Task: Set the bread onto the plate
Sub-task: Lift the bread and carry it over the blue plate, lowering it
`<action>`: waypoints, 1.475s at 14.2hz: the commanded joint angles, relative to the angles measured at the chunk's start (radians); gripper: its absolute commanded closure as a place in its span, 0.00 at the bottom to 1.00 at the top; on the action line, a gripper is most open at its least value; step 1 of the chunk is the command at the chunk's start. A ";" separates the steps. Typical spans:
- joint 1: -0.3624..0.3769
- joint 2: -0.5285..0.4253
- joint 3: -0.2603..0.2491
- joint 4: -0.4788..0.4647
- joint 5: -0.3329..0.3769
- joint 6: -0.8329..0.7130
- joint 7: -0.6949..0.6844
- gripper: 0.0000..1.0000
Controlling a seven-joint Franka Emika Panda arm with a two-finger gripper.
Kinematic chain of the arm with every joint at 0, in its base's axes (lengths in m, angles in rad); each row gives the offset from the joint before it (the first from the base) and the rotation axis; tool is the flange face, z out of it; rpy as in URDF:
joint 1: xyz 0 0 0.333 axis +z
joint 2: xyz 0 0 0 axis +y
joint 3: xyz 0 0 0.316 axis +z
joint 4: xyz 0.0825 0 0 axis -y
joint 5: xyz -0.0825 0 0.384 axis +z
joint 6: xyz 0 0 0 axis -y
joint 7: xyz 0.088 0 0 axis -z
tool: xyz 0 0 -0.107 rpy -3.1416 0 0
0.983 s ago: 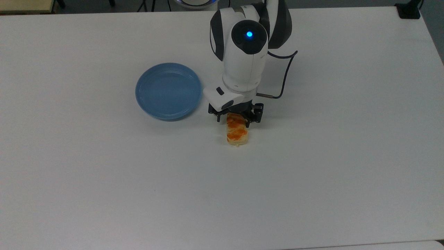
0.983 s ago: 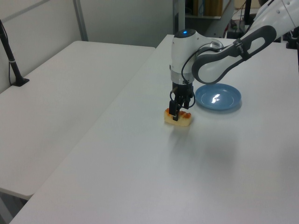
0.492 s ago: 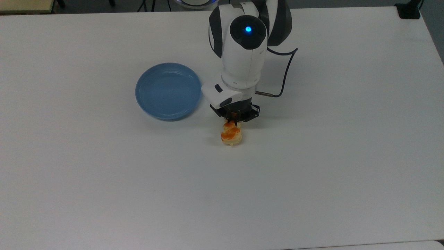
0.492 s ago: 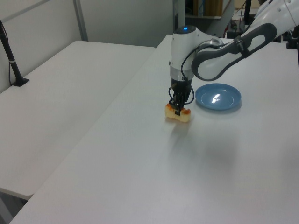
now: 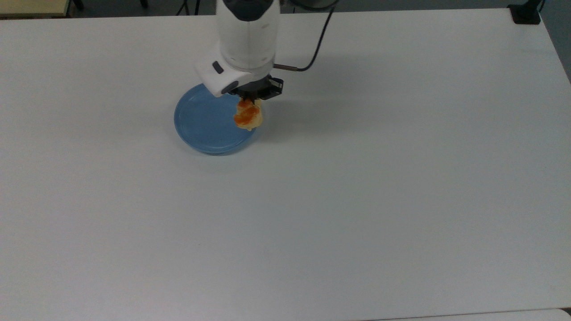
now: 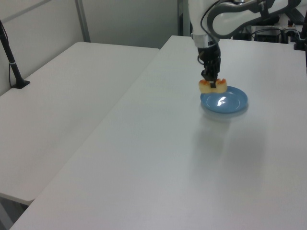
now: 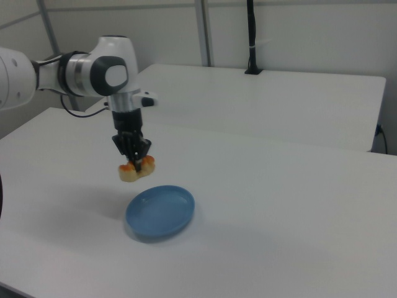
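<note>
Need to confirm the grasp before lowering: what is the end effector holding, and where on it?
The bread, pinched across its middle from above and lifted clear of the table.

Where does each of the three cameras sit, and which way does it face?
Top view: high above the white table, looking down; the arm's wrist and gripper holding the bread over the blue plate.
Left view: raised off one side, looking along the table; the forearm above the gripper, bread and plate.
Right view: raised off the opposite side; the arm's elbow, gripper, bread, plate.
All three share bread, plate and gripper.
</note>
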 commanded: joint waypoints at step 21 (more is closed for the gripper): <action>-0.114 -0.020 -0.005 -0.222 -0.141 0.198 -0.085 0.00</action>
